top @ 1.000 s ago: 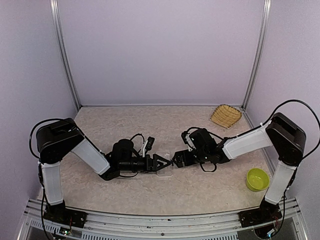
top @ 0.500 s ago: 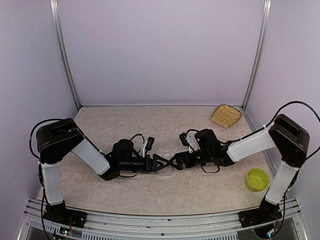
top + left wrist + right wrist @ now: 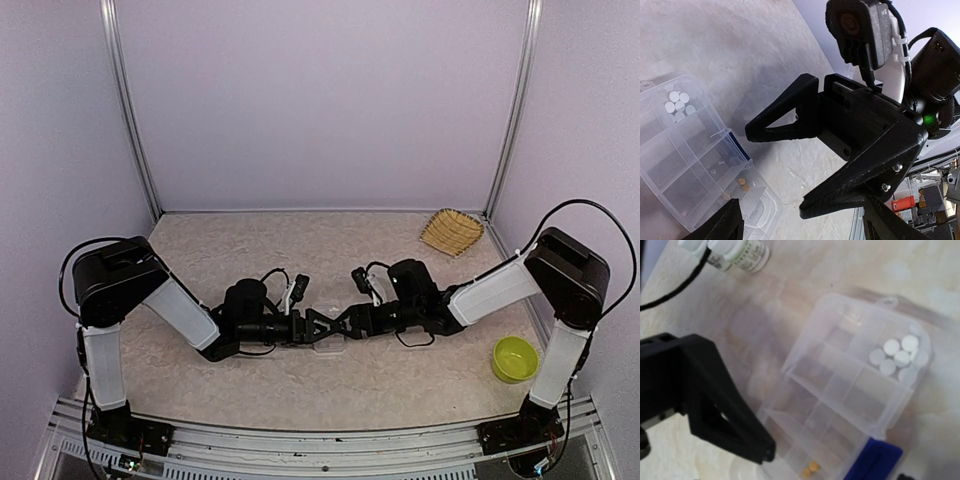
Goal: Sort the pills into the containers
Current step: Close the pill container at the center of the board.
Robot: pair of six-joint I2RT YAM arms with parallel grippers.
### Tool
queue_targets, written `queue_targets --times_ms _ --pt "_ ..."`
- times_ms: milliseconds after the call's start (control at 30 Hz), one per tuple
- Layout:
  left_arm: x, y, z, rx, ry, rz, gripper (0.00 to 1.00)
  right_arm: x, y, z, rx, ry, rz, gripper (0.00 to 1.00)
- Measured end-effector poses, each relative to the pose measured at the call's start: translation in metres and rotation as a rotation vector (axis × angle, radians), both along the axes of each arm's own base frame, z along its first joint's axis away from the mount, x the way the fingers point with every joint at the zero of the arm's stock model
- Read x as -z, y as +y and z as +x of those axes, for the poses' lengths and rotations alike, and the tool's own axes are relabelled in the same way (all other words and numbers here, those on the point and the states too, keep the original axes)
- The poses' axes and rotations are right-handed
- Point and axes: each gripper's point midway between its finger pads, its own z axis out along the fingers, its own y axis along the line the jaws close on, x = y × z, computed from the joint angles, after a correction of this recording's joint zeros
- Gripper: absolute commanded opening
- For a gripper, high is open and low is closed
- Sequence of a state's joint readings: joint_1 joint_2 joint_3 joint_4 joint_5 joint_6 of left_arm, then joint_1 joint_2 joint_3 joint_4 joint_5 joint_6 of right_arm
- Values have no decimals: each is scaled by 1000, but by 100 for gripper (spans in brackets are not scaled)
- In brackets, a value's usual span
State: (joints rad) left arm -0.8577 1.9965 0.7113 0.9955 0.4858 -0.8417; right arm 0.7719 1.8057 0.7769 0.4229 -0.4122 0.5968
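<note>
Arms: I have two, the left arm (image 3: 186, 314) and the right arm (image 3: 488, 289). Both reach in low to the middle of the worktop (image 3: 300, 250) and meet nose to nose.
Left jaws: open. On the left wrist camera I see their two fingers spread to the bottom corners of the view, with nothing held.
Right jaws: open. The left wrist camera looks straight at them, two black fingers splayed in a wide V with nothing gripped.
Gap between the two: both sets of jaws sit very near each other just above the box. I cannot tell whether they touch.
Box: one clear box (image 3: 850, 390) lies flat on the worktop directly under both sets of jaws. It is divided into small compartments and has one blue clasp (image 3: 875, 456) on its edge.
White pills: all sit in one end compartment (image 3: 891, 346). I count five sharply and a few more blurred through the plastic, so I have no firm total.
Tan pills: two (image 3: 743, 184), side by side in one compartment near the blue clasp.
Bottles: two that I can make out (image 3: 740, 251), with white caps, and a green label on one. They are beyond the box and cut off by the top edge of the right wrist view.
Bowl: one lime-green bowl (image 3: 514, 358) by the right arm's base, well apart from the box.
Basket: one woven basket (image 3: 451, 231) in the far right corner.
</note>
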Motion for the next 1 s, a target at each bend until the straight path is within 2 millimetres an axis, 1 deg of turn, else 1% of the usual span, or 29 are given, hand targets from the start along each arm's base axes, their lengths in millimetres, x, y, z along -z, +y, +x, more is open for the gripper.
queue_targets --times_ms 33,133,233,367,567,700,833,1000 --pt "0 0 0 1 0 0 80 2 0 0 -1 5 -1 77" --pt "-1 0 -1 4 0 -2 81 8 1 -1 0 21 -2 74" --pt "-2 0 -1 5 -2 -4 81 11 2 -1 -1 34 0 73" --pt "-7 0 -1 5 -3 -5 82 9 4 0 1 34 8 70" --pt "-26 1 -1 -1 -20 -17 83 6 5 1 0 29 23 67" --pt "-30 7 3 -29 -26 14 83 5 6 1 -1 26 27 65" --pt "-26 14 8 -69 -35 68 82 5 6 1 -1 26 27 63" --pt "-11 24 14 -121 -38 156 81 4 6 1 -1 25 28 61"
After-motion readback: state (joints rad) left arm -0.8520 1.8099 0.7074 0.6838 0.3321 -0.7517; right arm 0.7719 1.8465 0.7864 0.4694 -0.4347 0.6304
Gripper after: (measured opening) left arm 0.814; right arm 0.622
